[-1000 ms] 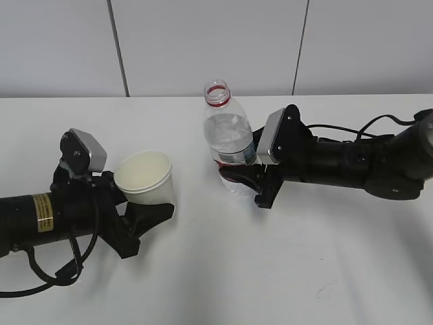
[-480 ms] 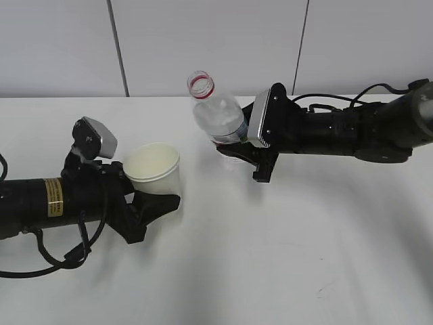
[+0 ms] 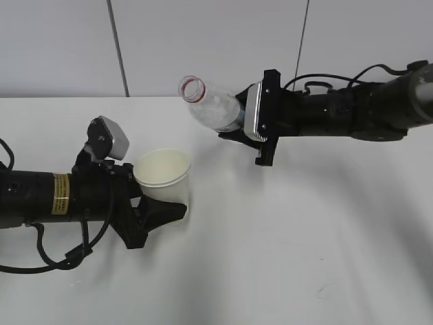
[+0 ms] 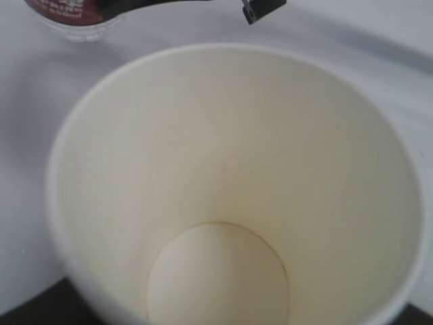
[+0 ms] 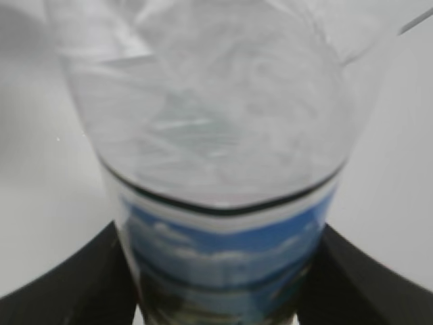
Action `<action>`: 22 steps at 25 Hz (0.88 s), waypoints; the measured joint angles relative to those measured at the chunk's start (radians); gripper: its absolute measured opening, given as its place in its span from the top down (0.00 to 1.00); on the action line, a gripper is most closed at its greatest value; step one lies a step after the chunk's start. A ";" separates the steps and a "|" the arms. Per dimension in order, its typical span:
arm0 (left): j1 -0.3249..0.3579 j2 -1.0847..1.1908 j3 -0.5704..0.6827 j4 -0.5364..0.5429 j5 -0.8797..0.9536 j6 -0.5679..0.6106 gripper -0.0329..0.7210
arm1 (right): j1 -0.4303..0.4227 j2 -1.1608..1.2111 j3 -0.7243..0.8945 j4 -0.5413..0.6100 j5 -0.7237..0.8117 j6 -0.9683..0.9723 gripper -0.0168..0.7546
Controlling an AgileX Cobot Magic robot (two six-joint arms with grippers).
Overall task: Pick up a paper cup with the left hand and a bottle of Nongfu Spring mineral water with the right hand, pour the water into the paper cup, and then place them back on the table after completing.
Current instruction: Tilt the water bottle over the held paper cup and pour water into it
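The black left hand (image 3: 159, 210) gripped an empty white paper cup (image 3: 162, 177); the black right hand (image 3: 233, 132) clasped a clear uncapped plastic water bottle (image 3: 213, 107), tilted leftward above the white counter (image 3: 284, 250).

Left end effector (image 3: 157, 208) held low, clamped on the cup, forearm level; right end effector (image 3: 238, 130) raised, clamped on the bottle, wrist rolled leftward.

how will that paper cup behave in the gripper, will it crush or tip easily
The paper cup looks thin-walled and its inside shows dry and empty in the left wrist view, so it is probably very light and would dent under a firm squeeze. The left hand grips it low, so it may wobble once water from the tilted, uncapped bottle lands in it.
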 joint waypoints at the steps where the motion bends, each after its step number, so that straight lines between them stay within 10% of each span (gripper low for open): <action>1: 0.000 0.000 -0.004 0.001 0.001 0.000 0.41 | 0.000 0.000 -0.010 -0.005 0.000 -0.002 0.41; 22: -0.045 0.001 -0.074 -0.041 0.006 -0.001 0.41 | 0.000 0.002 -0.116 -0.050 0.053 -0.182 0.41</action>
